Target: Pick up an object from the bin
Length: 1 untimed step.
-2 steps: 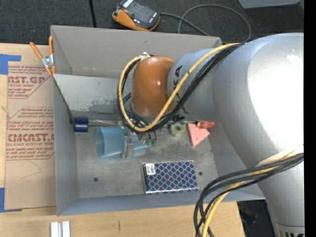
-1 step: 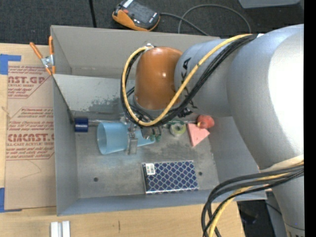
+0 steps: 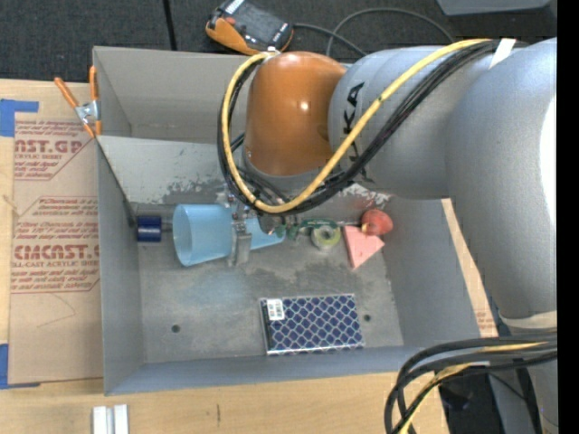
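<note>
Down in the grey bin (image 3: 118,333), I see my claw (image 3: 239,240) low over a light blue cup (image 3: 201,233). The cup lies on its side near the back wall, with its wide end to the left. The claw is at the cup's thinner half. I cannot tell if the claw is wide or narrow. Just left of the cup lies a small dark blue tube (image 3: 149,229). To the right, a yellow ring (image 3: 324,235), a pink wedge (image 3: 360,247) and a red ball (image 3: 378,221) lie close together. A flat blue box (image 3: 312,324) with a criss-cross pattern lies near the front wall.
</note>
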{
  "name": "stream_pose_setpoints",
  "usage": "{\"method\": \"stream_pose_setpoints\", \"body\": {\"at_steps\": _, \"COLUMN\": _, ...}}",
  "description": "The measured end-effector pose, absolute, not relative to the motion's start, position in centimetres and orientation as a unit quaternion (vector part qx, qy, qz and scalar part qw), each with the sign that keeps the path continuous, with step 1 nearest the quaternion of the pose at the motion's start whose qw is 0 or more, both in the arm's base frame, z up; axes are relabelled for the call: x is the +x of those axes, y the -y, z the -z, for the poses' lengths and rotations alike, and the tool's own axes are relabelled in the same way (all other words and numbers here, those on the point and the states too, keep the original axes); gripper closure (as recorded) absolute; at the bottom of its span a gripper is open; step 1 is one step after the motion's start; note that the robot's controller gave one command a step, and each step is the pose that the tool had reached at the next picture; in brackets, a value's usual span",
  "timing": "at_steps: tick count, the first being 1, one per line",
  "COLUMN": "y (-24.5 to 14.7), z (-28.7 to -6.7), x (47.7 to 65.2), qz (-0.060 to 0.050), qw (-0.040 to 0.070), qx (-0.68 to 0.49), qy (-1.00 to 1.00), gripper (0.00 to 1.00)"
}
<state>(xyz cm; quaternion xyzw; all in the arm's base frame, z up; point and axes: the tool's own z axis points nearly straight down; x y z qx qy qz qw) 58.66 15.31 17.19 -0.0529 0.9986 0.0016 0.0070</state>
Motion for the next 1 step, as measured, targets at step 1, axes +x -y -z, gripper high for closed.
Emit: {"method": "stream_pose_setpoints", "body": {"at_steps": 1, "y": -15.25, "z": -21.44, "x": 58.31, "qz": -0.001, "qw": 0.001, "qx": -0.047, "qy": -0.999, "gripper": 1.0}}
